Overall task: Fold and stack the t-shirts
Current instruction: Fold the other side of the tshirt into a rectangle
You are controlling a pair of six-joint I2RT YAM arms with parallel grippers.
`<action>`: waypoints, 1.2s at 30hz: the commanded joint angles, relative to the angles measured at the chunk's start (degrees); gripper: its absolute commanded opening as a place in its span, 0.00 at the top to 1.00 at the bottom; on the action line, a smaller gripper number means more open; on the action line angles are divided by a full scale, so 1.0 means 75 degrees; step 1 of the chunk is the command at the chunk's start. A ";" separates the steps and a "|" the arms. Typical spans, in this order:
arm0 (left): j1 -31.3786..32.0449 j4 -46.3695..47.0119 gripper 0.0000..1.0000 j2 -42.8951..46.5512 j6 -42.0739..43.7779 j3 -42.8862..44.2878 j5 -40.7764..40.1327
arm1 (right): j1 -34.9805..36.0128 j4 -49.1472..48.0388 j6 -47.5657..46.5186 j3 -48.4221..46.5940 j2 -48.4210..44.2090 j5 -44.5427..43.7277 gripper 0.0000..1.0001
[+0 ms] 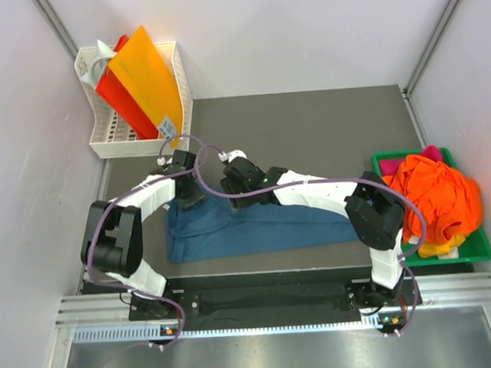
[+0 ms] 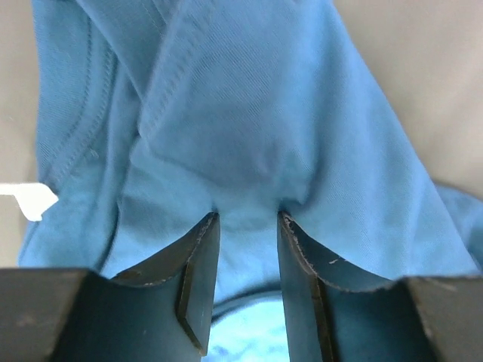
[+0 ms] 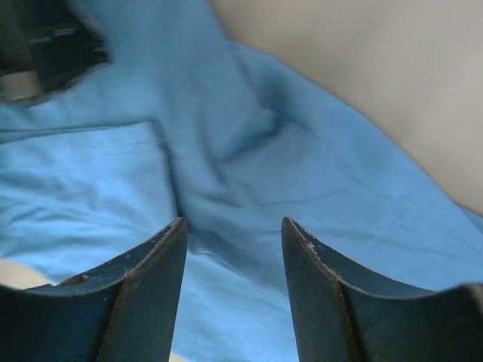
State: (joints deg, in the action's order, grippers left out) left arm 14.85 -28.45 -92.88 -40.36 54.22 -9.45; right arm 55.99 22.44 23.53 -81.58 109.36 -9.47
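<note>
A dark teal-blue t-shirt lies as a long band across the near half of the dark table. Its upper left end is drawn up toward my two grippers, which sit close together. In the left wrist view the blue t-shirt is bunched between the fingers of my left gripper, which is partly open, with wrinkles running out from the tips. My left gripper is at the shirt's far left corner. My right gripper is just to its right. In the right wrist view my right gripper stands open over the blue t-shirt.
A green tray at the right table edge holds an orange t-shirt piled over a magenta t-shirt and a yellow t-shirt. A white basket with orange and red sheets stands at the back left.
</note>
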 commanded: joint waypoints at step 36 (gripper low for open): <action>0.1535 -0.0273 0.56 0.0279 0.0061 0.0166 -0.0029 | -0.1582 -0.0062 0.0437 0.1069 -0.0800 -0.0623 0.52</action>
State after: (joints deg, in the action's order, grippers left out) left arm 26.35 -28.97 -89.38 -40.12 55.59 -9.06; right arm 44.66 22.63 26.81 -73.06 106.65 -13.47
